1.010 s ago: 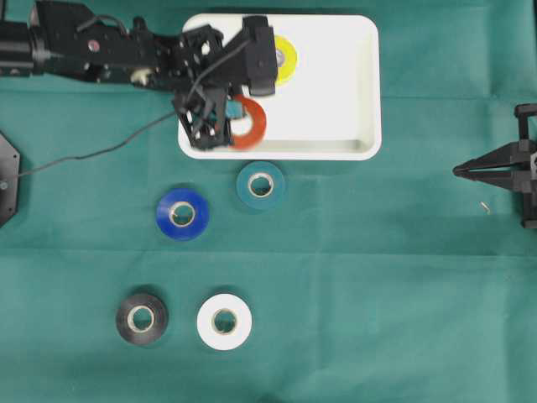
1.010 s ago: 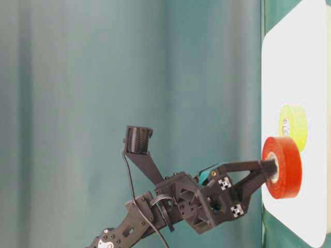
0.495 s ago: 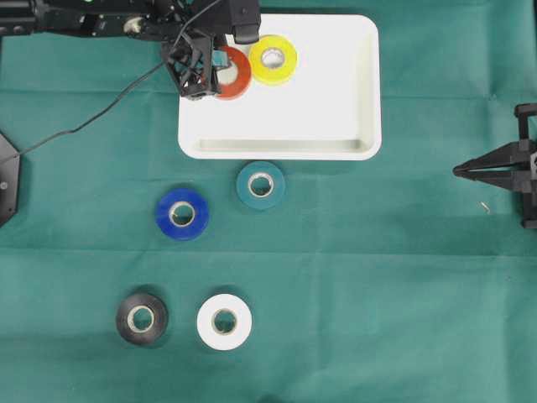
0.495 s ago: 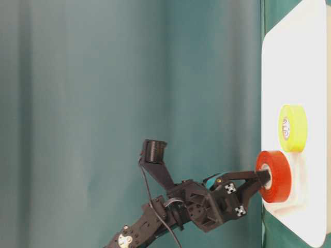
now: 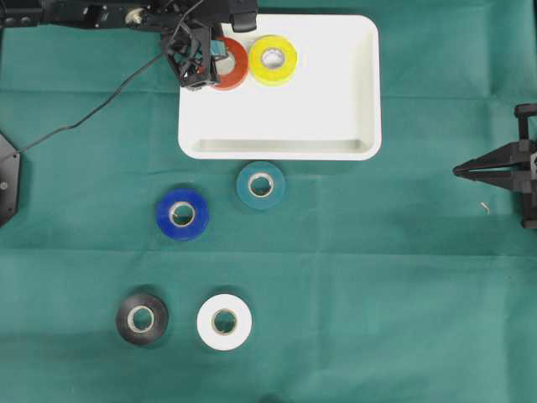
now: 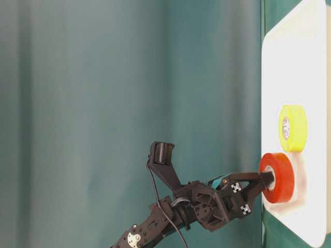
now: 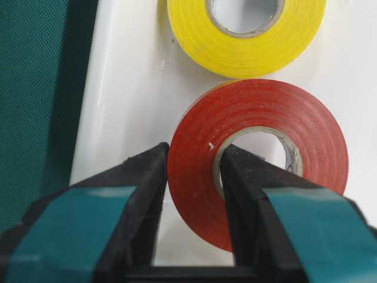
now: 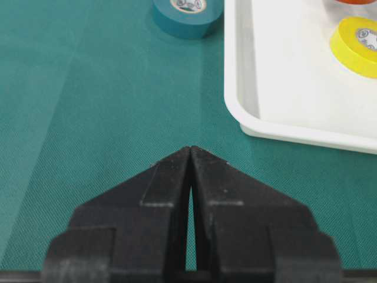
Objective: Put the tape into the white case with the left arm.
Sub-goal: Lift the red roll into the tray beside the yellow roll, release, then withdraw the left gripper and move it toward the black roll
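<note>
We see two rolls inside the white case (image 5: 336,92): yellow tape (image 5: 273,60) touching red tape (image 5: 231,64). Four rolls lie outside it on the counter (image 5: 377,277). The left fingers (image 7: 144,194) straddle the red tape's wall, grip uncertain; the right fingers (image 8: 171,177) are together.

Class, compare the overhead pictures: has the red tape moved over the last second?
Yes. The red tape went from the white case's near-left corner up to its far-left corner, beside the yellow tape.

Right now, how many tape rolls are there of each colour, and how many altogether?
red tape roll: 1
yellow tape roll: 1
teal tape roll: 1
blue tape roll: 1
black tape roll: 1
white tape roll: 1
Total: 6
</note>
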`<action>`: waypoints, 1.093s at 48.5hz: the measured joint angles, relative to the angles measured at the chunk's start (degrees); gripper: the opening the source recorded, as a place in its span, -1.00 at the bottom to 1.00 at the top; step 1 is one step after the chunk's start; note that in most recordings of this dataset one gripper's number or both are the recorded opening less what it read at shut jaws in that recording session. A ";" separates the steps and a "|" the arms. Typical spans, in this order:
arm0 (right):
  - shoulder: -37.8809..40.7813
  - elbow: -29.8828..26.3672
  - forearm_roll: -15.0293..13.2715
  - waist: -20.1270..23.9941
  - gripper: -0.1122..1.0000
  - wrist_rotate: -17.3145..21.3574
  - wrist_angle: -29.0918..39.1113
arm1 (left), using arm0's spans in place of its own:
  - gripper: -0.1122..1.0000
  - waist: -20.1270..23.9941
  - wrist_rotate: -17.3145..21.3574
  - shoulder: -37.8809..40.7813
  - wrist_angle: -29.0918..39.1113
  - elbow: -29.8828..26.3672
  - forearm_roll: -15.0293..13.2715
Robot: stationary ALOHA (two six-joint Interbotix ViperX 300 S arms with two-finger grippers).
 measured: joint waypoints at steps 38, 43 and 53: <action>0.00 0.00 0.00 0.00 -0.97 0.00 0.00 | 0.92 -1.76 -0.53 -6.59 0.09 5.62 -0.09; 0.00 -0.09 0.00 0.00 -0.97 0.00 0.00 | 0.92 -3.60 -0.53 -9.32 0.18 7.56 0.00; 0.00 0.00 0.00 0.00 -0.97 0.00 0.00 | 0.92 -7.73 -0.70 -15.21 0.09 11.78 -0.09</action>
